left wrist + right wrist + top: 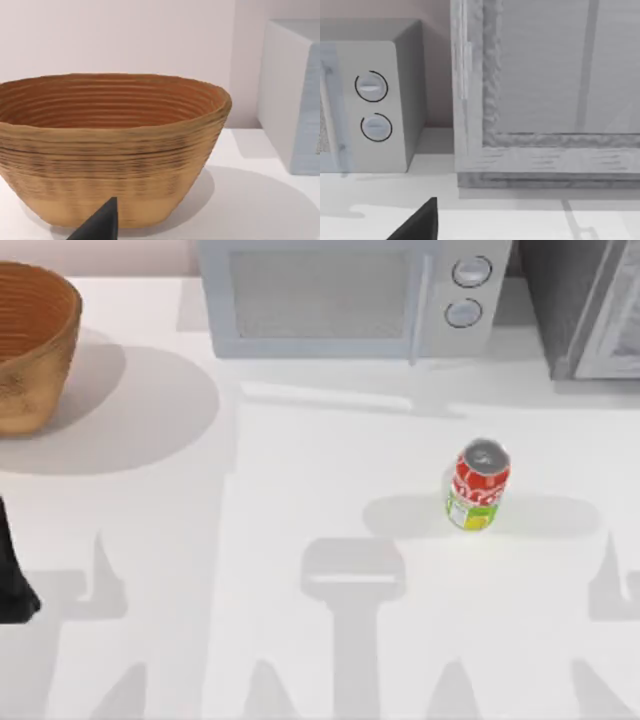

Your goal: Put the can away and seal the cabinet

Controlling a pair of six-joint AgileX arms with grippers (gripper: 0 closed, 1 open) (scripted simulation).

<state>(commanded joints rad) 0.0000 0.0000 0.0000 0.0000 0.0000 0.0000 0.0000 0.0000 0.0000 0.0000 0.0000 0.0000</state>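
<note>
Red can (479,486) stands upright, well apart from left arm (12,575).

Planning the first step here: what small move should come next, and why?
Probably bring the right arm toward the can. It stands upright and untouched on the table, nearer the right side, and the cabinet sits at the back right.

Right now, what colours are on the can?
The can is red with white lettering, a silver top and a yellow-green band at its base; clearest in the top view.
</note>
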